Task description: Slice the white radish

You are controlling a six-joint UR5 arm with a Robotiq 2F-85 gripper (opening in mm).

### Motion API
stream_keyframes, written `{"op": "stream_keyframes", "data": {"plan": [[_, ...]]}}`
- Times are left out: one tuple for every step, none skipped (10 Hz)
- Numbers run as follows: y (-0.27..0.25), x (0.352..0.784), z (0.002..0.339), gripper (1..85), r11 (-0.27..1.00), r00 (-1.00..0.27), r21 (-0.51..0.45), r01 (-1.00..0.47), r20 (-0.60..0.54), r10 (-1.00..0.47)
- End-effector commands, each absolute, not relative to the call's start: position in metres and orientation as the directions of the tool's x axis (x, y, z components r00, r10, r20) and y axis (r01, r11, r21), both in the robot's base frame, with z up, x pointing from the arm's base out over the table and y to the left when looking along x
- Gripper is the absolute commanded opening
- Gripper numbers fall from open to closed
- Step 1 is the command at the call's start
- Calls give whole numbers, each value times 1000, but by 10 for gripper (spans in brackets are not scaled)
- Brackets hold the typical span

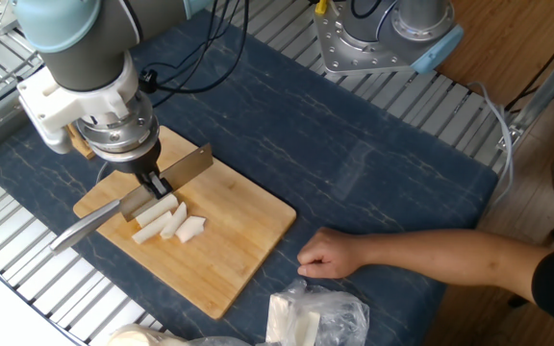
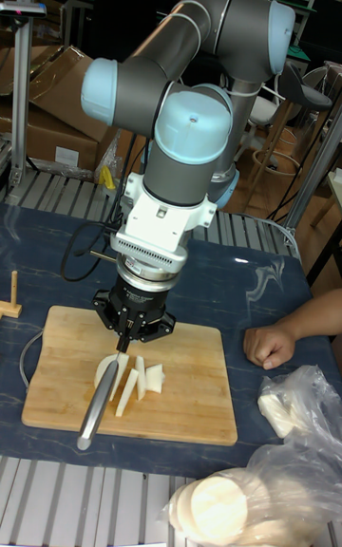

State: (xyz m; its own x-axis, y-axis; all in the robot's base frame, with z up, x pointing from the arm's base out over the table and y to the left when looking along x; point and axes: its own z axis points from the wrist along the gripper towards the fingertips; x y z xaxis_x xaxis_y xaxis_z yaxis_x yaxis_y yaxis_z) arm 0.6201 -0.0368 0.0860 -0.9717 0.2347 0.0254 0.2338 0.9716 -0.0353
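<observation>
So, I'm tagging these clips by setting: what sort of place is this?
Probably a robotics lab or workshop, not a kitchen: the wooden cutting board sits on a metal-slatted bench under a grey-and-blue robot arm, with cardboard boxes behind.
</observation>
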Motion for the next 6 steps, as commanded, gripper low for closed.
{"op": "stream_keyframes", "data": {"plan": [[-35, 620, 87, 10, 971, -971, -26, 236, 27, 237], [-34, 621, 87, 10, 971, -971, -24, 236, 26, 237], [-35, 621, 88, 10, 971, -971, -24, 236, 26, 237], [-34, 620, 89, 10, 971, -970, -21, 239, 26, 240], [-33, 621, 89, 10, 970, -969, -17, 244, 26, 244], [-32, 621, 90, 10, 968, -968, -13, 250, 25, 250]]}}
